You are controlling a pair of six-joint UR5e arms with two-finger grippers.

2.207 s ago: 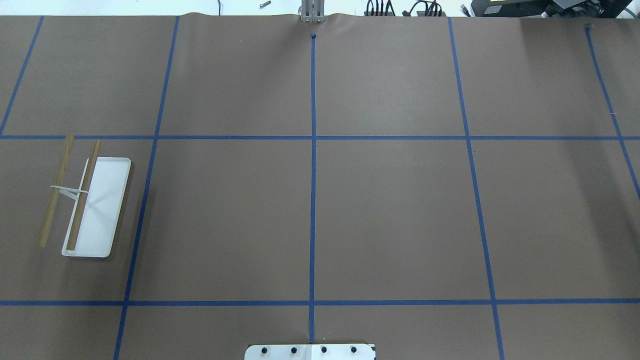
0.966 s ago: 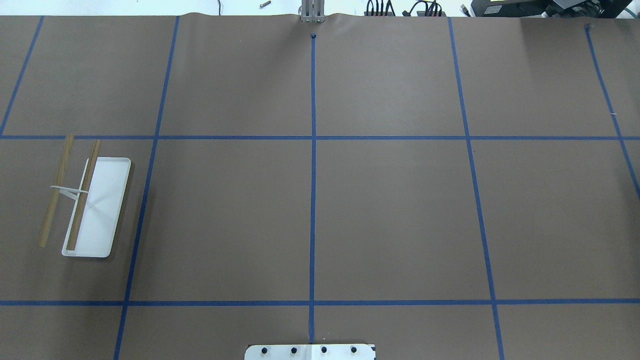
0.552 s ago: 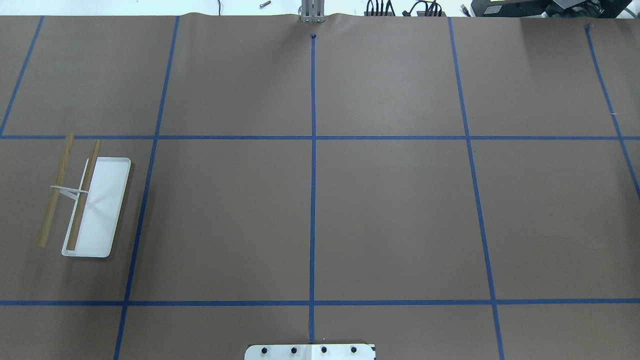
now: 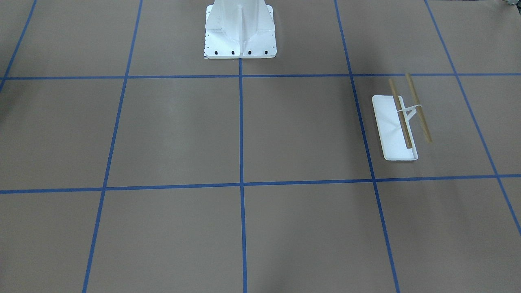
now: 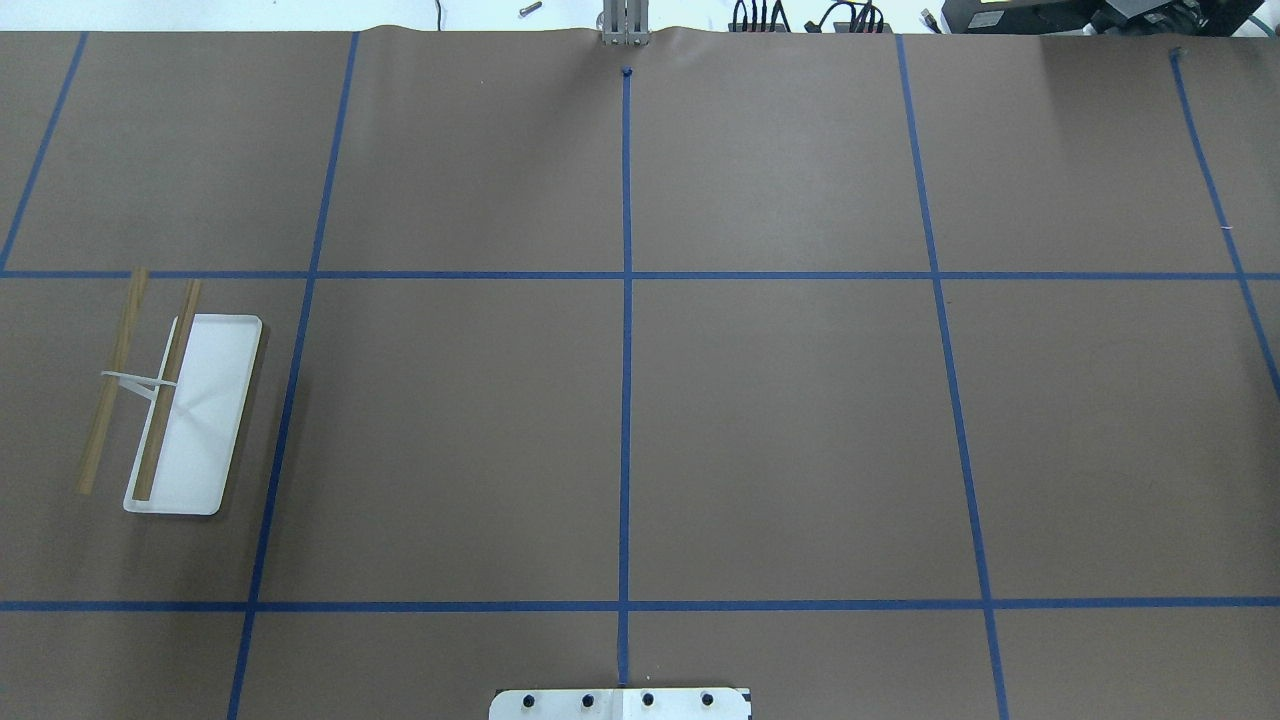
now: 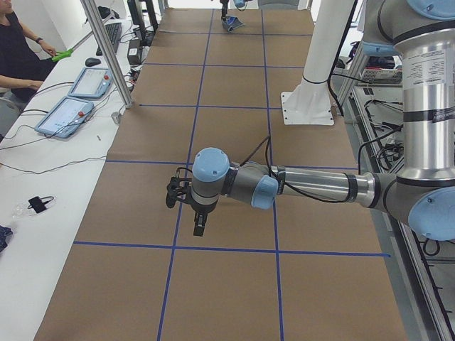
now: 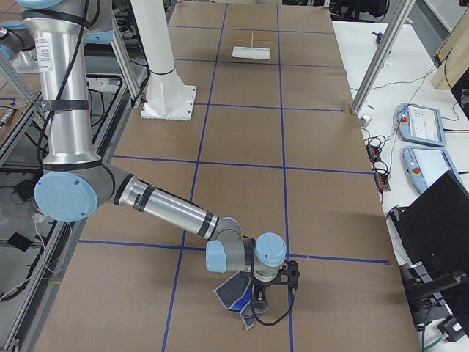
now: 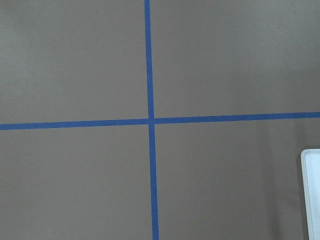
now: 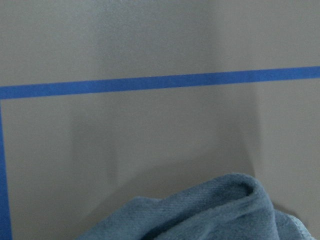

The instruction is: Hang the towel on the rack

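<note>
The rack stands on the table at the robot's left, with a flat white base and two tan rods; it also shows in the front view and far off in the right side view. The edge of its base shows in the left wrist view. The towel, grey with a blue underside, is bunched under my right gripper near the table's right end, and it fills the bottom of the right wrist view. My left gripper hangs above bare table. I cannot tell whether either gripper is open or shut.
The large white bolted pedestal stands at the robot's side of the table's middle. Blue tape lines divide the brown table cover. An operator sits at a side bench with touch panels.
</note>
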